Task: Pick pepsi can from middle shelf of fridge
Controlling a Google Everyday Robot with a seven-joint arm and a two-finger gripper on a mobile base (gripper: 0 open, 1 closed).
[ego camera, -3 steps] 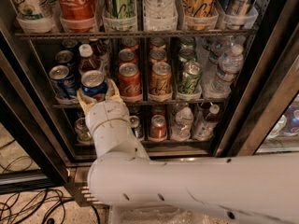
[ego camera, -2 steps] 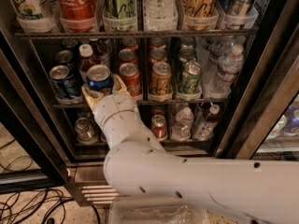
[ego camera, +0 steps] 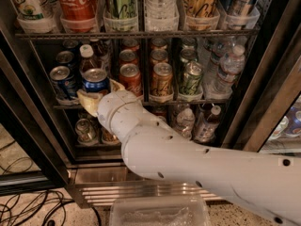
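Note:
The fridge point(ego camera: 263, 84) stands open in front of me. My gripper point(ego camera: 99, 93) is at the left of the middle shelf point(ego camera: 188, 100), at its front edge. Its tan fingers point(ego camera: 88, 101) are shut around the lower part of the pepsi can point(ego camera: 96, 81), a blue can with a silver top. The can stands upright; I cannot tell whether it rests on the shelf or is lifted. A second blue can point(ego camera: 62, 80) stands just to its left. My white arm point(ego camera: 188, 159) hides the shelf below the can.
A red can point(ego camera: 130, 77), a gold-orange can point(ego camera: 162, 80) and a green can point(ego camera: 192, 77) stand right of the gripper, then water bottles point(ego camera: 228, 69). The rack above holds tall cans point(ego camera: 77, 1). A clear plastic bin point(ego camera: 160, 211) and cables point(ego camera: 28, 208) lie on the floor.
My arm's elbow has swung to the right and the wrist has turned. The pepsi can in the gripper has stayed nearly in place at the shelf front.

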